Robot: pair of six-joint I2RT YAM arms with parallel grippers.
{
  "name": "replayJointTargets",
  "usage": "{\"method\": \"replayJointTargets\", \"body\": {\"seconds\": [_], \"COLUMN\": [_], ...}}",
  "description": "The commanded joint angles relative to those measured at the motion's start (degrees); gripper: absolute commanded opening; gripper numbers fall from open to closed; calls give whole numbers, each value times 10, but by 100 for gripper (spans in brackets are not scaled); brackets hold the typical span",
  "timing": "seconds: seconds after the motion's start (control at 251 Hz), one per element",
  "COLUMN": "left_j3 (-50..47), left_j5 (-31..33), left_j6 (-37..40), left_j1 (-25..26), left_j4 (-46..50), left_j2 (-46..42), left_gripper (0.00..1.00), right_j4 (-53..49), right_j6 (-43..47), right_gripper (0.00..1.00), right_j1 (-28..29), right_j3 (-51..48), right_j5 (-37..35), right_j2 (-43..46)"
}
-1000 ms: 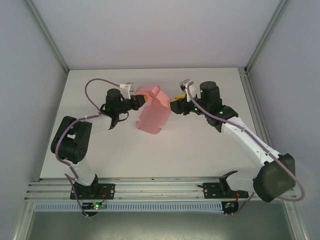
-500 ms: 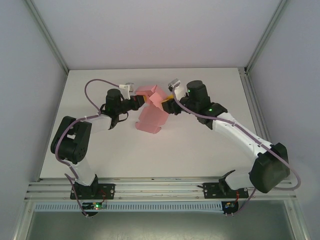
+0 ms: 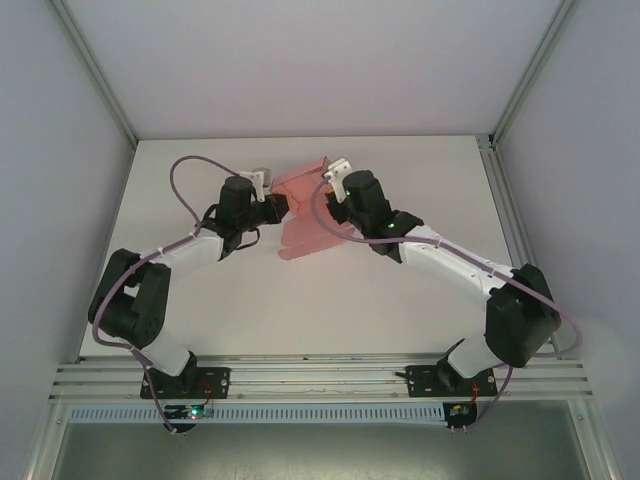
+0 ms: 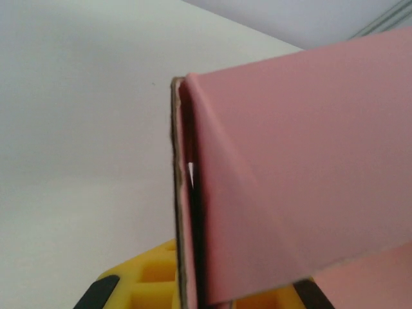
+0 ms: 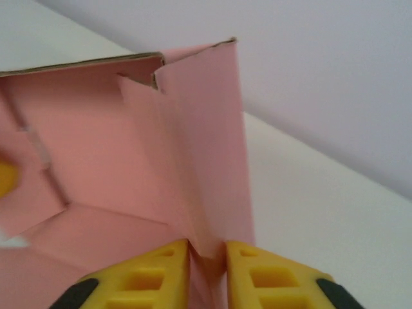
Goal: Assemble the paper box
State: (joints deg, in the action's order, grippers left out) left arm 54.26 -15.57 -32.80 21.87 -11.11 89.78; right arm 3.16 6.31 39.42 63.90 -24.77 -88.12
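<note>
The paper box (image 3: 302,238) is in the middle of the white counter (image 3: 200,300), toward the far side. It sits between the two arms, which reach in from each side. It is plain pink card with only some of its folds made. One flap sticks up at the far end and a wider part hangs lower down. I cannot tell if it touches the counter.

The left gripper (image 4: 193,293) is at the left side of the box. Its yellow jaws are pressed together on a folded edge of the pink card. In the left wrist view that edge runs straight up from between the jaws, and the cut rim of the card looks brown.

The right gripper (image 5: 207,248) is at the right side of the box. Its yellow jaws are nearly together, with a thin fold of pink card between them. In the right wrist view the open inside of the box spreads out to the left, with a small notch cut near its top rim.

Purple cables loop along both arms.
</note>
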Motion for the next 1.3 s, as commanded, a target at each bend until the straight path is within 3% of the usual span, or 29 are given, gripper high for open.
{"method": "replayJointTargets", "body": {"seconds": [0.0, 0.052, 0.144, 0.315, 0.487, 0.638, 0.746, 0.842, 0.918, 1.038, 1.165, 1.293], "left_j3": [54, 83, 134, 198, 187, 181, 174, 174, 178, 182, 179, 174], "left_j5": [88, 140, 206, 208, 194, 185, 203, 215, 217, 233, 247, 237], "left_j6": [-44, -59, -107, -206, -256, -249, -234, -219, -201, -180, -148, -100], "left_j1": [53, 74, 94, 95, 95, 97, 97, 96, 96, 94, 90, 85], "left_j4": [102, 151, 235, 329, 314, 300, 298, 299, 296, 298, 291, 274], "left_j2": [-37, -35, -18, 30, 33, 23, 23, 31, 36, 39, 36, 32], "left_gripper": [0, 0, 0, 0, 0, 0, 0, 0, 0, 0, 0, 0], "right_j4": [77, 105, 145, 212, 172, 269, 191, 138, 136, 118, 99, 96], "right_j6": [-9, -13, -13, 44, 9, 105, 41, -12, -29, -59, -78, -93], "right_gripper": [16, 14, 9, 4, 3, 7, 8, 11, 24, 50, 74, 93], "right_j1": [8, 8, 8, 4, -28, -46, -48, -51, -52, -57, -60, -67], "right_j3": [10, 11, 14, 39, 57, 54, 55, 32, 2, -31, -59, -90], "right_j5": [-234, -298, -334, -447, -450, -462, -342, -146, 1, 164, 233, 227], "right_j2": [-43, -62, -91, -146, -159, -194, -173, -122, -75, -1, 75, 143]}}
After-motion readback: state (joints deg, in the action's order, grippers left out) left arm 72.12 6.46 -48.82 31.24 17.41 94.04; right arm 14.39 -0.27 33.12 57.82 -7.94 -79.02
